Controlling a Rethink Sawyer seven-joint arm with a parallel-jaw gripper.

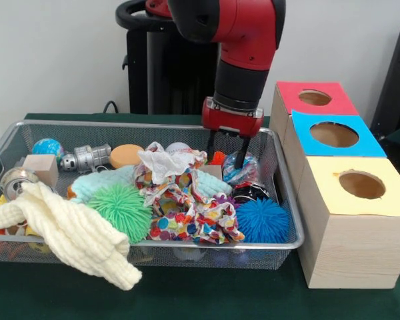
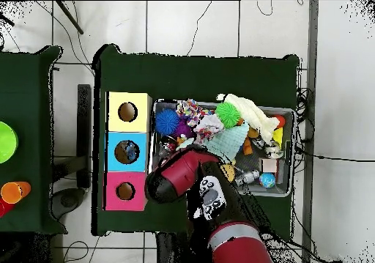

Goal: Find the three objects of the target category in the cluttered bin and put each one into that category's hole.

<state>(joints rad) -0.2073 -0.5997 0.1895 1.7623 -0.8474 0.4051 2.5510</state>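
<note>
My gripper (image 1: 227, 151) hangs open over the right rear part of the wire bin (image 1: 287, 245). Its right finger (image 1: 242, 155) dips down against a shiny blue-patterned ball (image 1: 243, 170), and a small orange thing (image 1: 218, 158) shows behind the gap. A black-and-white ball (image 1: 251, 192) and a blue spiky ball (image 1: 262, 221) lie in front of that. To the right of the bin stand three wooden boxes, each with a round hole: red (image 1: 315, 98), blue (image 1: 334, 135) and yellow (image 1: 361, 185). In the overhead view the arm (image 2: 182, 176) hides the gripper.
The bin also holds a green spiky ball (image 1: 123, 210), a polka-dot cloth (image 1: 187, 217), white crumpled paper (image 1: 161, 160), a teal cloth (image 1: 97, 181), a cream knitted cloth (image 1: 73, 235), an orange disc (image 1: 125, 155), a silver toy (image 1: 87, 159), a globe ball (image 1: 48, 147) and a wooden block (image 1: 41, 168).
</note>
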